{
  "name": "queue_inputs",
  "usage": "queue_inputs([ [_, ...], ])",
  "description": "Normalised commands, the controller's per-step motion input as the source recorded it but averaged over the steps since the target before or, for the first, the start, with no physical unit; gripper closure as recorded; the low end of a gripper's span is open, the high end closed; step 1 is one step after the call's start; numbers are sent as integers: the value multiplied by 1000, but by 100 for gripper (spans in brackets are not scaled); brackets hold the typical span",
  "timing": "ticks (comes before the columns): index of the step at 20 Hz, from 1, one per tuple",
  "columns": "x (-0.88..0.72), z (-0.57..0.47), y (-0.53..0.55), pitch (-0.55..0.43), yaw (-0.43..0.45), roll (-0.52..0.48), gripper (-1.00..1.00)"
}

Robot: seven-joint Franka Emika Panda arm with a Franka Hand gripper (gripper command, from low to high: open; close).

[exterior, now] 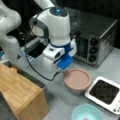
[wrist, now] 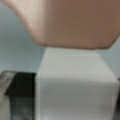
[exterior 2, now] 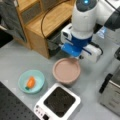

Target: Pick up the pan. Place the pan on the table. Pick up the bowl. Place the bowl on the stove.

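Pan (exterior: 76, 79), round, dusty-pink, shallow

The gripper holds the pan above the grey table (exterior 2: 15, 60), which carries bowl (exterior 2: 31, 81), stove (exterior 2: 58, 102), toaster oven (exterior: 96, 40); wooden box (exterior: 20, 92).

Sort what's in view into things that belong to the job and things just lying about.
Job:
round dusty-pink pan, held above the table
grey table
light teal bowl with orange food, on the table
white square stove with black top, bare
gripper, at the pan's rim

Lying about:
silver toaster oven
light wooden box
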Motion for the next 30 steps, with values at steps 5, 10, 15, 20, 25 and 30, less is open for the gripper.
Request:
queue_inputs([
  [5,-340,-183,-137,-169,111,-33,100],
  [10,-354,-167,-155,-200,118,-7,100],
  [15,-274,-170,-91,-241,108,9,100],
  [20,-217,-247,-45,-233,96,1,100],
  [25,-112,-204,-50,-171,87,-7,100],
  [30,-56,-118,-68,-114,86,-17,100],
])
